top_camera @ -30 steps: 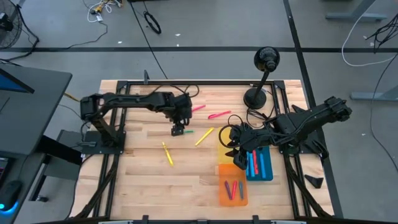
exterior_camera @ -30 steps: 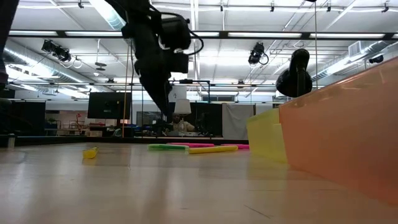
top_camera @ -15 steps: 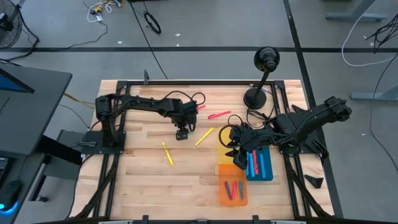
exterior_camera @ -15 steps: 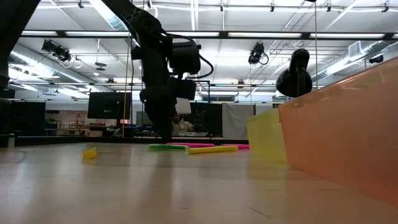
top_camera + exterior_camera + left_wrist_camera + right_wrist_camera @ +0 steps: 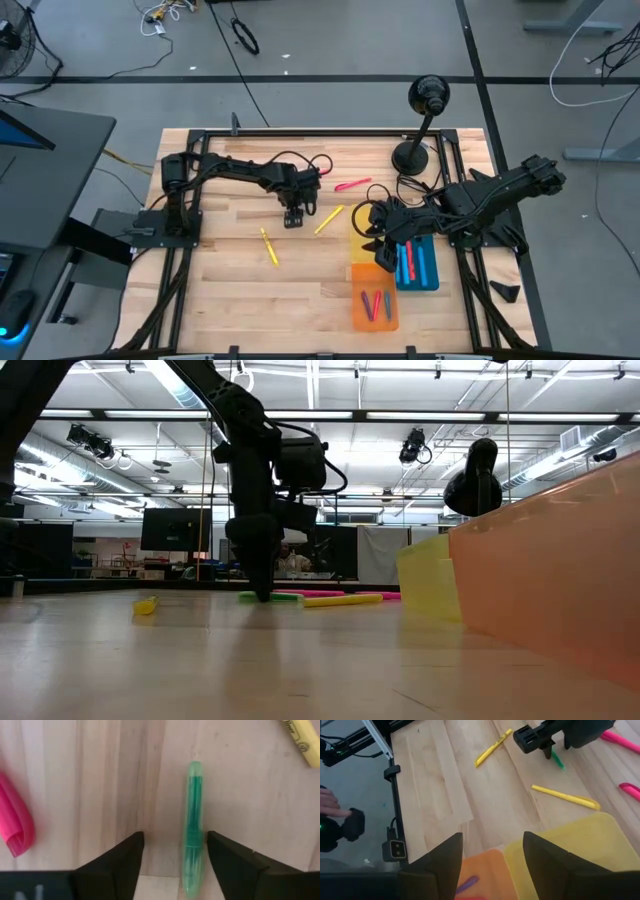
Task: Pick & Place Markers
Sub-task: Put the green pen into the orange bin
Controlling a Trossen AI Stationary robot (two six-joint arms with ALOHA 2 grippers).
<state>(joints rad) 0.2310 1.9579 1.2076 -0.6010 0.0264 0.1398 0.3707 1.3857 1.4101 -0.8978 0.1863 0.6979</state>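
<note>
A slim translucent green marker (image 5: 193,830) lies flat on the wooden table (image 5: 230,290), between the spread fingers of the left gripper (image 5: 175,855), nearer one finger. That gripper has come down over it since a second ago. The right gripper (image 5: 492,857) waits open above the yellow tray (image 5: 570,845).

The table (image 5: 230,290) is pale wood with a straight grain, framed in black. On it lie a green marker (image 5: 193,830), two yellow markers (image 5: 269,247) and two pink ones (image 5: 351,185). The trays are yellow (image 5: 358,248), orange (image 5: 374,307) and blue (image 5: 418,265); the orange one holds red and grey-purple markers, the blue one red and blue markers. Both arms and the lamp (image 5: 418,125) are black. The floor is grey.
</note>
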